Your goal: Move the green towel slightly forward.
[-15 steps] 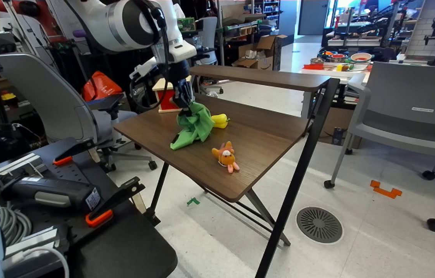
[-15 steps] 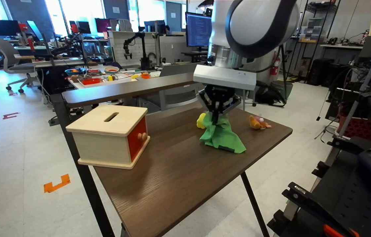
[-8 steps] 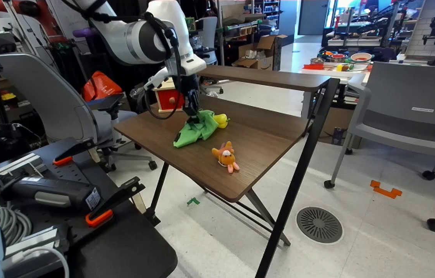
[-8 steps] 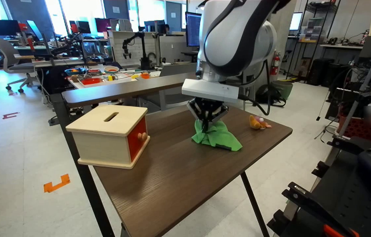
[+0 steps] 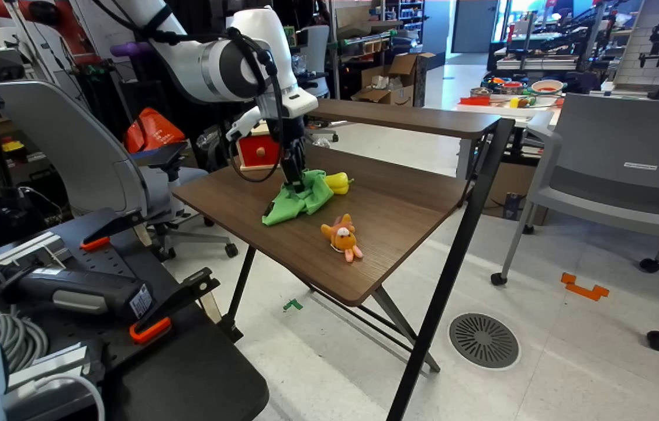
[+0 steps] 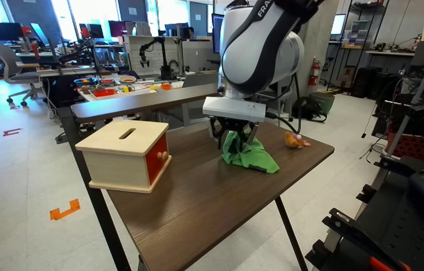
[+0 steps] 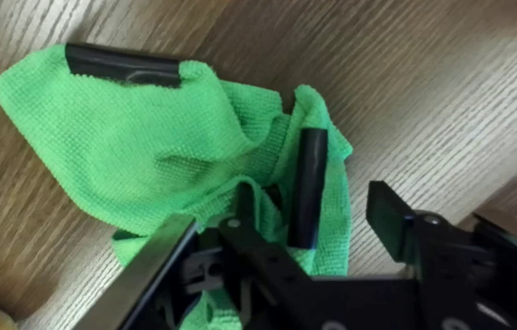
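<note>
The green towel (image 5: 306,202) lies bunched on the brown desk in both exterior views, with one corner spread flat. In the wrist view the crumpled towel (image 7: 125,123) shows black strips along two edges. My gripper (image 7: 312,195) is low over it, its jaws spread apart. One finger (image 7: 243,201) is tucked into a fold of the cloth. The opposite finger (image 7: 382,215) stands off the towel's edge, above bare wood. Between them lies a loose strip-edged part of the cloth, not pinched. In an exterior view the gripper (image 6: 230,145) covers part of the towel's raised fold.
A yellow pepper (image 5: 338,183) sits right beside the towel. An orange plush toy (image 5: 343,237) lies nearer the desk's corner. The wooden box (image 6: 116,167) with a red front stands at one end of the desk. A raised shelf (image 5: 393,117) runs along one side.
My gripper, earlier shut on the lifted fold, has come down and across the desk with the towel. Its jaws have since opened and the cloth has sunk. The pepper has shifted slightly.
</note>
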